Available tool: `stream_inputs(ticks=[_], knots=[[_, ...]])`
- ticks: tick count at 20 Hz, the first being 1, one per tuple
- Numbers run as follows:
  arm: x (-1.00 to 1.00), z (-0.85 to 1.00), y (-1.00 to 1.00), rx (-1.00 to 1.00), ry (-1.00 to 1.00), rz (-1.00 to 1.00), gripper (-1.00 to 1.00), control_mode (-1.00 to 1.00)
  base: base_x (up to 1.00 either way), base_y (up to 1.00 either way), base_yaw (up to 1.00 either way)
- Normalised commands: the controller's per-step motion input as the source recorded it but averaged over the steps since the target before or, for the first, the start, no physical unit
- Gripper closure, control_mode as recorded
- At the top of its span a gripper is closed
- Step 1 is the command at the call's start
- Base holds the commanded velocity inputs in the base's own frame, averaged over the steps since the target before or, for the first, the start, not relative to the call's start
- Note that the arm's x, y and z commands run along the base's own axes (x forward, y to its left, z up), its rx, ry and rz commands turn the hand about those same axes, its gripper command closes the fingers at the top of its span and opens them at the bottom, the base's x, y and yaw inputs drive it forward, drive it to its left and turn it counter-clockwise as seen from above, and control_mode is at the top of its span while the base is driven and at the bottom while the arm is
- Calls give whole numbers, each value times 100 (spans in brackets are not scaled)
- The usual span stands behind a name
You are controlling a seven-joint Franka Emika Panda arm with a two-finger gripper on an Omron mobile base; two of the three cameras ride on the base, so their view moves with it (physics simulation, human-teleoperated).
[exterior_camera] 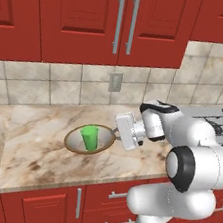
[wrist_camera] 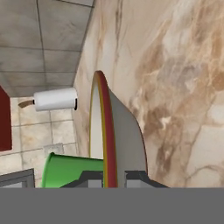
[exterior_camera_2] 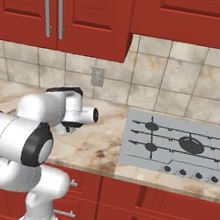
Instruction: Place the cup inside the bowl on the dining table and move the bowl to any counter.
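Note:
The wide bowl (exterior_camera: 73, 142) with its brown-gold rim sits low on the marble counter (exterior_camera: 32, 147), below the wall outlet; I cannot tell whether it touches the top. The green cup (exterior_camera: 90, 137) stands upright inside it. My gripper (exterior_camera: 116, 133) reaches in from the right and is shut on the bowl's right rim. In the hand view the bowl's rim (wrist_camera: 105, 131) runs edge-on between my fingertips (wrist_camera: 89, 178), with the cup (wrist_camera: 72, 170) lying to its left and my gripper (wrist_camera: 111, 179) clamped across the rim. The dining table is out of view.
A gas hob (exterior_camera_2: 177, 143) is set in the counter to the right of the arm. Red upper cabinets (exterior_camera: 97, 15) hang above the tiled wall with an outlet (exterior_camera: 115, 82). A paper towel roll (wrist_camera: 54, 99) stands on the counter by the wall. The counter's front edge (exterior_camera: 72, 183) is near.

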Motion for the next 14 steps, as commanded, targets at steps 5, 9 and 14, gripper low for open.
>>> stream_inputs(ticks=[5,9,14], knots=[[17,-23,10,0,0,1,100,-100,0,0,0],[16,-22,9,0,-1,1,100,-100,0,0,0],[18,-23,8,0,0,0,100,-100,0,0,0]])
